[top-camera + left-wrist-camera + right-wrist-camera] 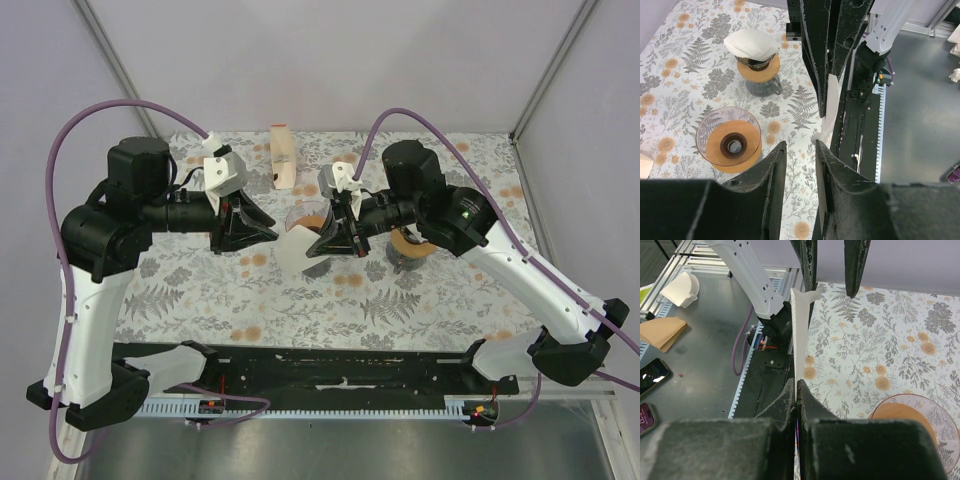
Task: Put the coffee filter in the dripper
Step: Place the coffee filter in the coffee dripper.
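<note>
A white paper coffee filter (293, 250) hangs in the air over the middle of the table, seen edge-on in both wrist views (832, 95) (799, 335). My right gripper (797, 381) is shut on its one edge (312, 248). My left gripper (800, 143) faces it from the left (272, 232); its jaws stand apart with a gap, and the filter's other edge is near one finger's tip, not between the jaws. The dripper (733, 145), clear glass with an orange-brown collar, stands empty on the table below and just behind the filter (303, 214) (914, 416).
A second dripper with a white filter in it (753, 46) sits on a glass server at the right (412, 246). A pale box (283, 157) stands at the back. Off the table lie brown filters (662, 332) and a white one (682, 287).
</note>
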Robot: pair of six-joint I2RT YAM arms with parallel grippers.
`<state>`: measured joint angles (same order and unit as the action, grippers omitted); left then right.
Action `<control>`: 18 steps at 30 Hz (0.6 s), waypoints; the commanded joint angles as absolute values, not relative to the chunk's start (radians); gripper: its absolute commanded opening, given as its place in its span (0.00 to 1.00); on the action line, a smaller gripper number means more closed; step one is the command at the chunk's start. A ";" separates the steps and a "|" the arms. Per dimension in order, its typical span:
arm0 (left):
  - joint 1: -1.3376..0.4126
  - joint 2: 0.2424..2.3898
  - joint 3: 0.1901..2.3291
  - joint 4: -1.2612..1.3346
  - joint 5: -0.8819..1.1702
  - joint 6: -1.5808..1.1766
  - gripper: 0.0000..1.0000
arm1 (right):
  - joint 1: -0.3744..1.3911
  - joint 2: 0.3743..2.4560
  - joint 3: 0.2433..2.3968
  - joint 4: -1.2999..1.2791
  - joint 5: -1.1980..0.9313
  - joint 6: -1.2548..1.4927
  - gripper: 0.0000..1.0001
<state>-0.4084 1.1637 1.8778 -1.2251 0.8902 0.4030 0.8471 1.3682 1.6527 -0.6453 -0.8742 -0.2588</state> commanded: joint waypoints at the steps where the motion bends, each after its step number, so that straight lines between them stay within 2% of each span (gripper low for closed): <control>1: -0.416 1.152 1.873 -1.218 0.939 0.422 0.37 | 0.851 1.368 1.697 -0.638 -0.874 -0.265 0.00; 18: -0.423 1.146 1.862 -1.220 0.922 0.423 0.46 | 0.851 1.377 1.710 -0.647 -0.862 -0.256 0.00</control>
<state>-0.4168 1.1526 1.8687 -1.2259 0.9184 0.4034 0.8471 1.3716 1.6588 -0.6537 -0.8612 -0.2584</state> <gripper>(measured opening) 0.459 0.007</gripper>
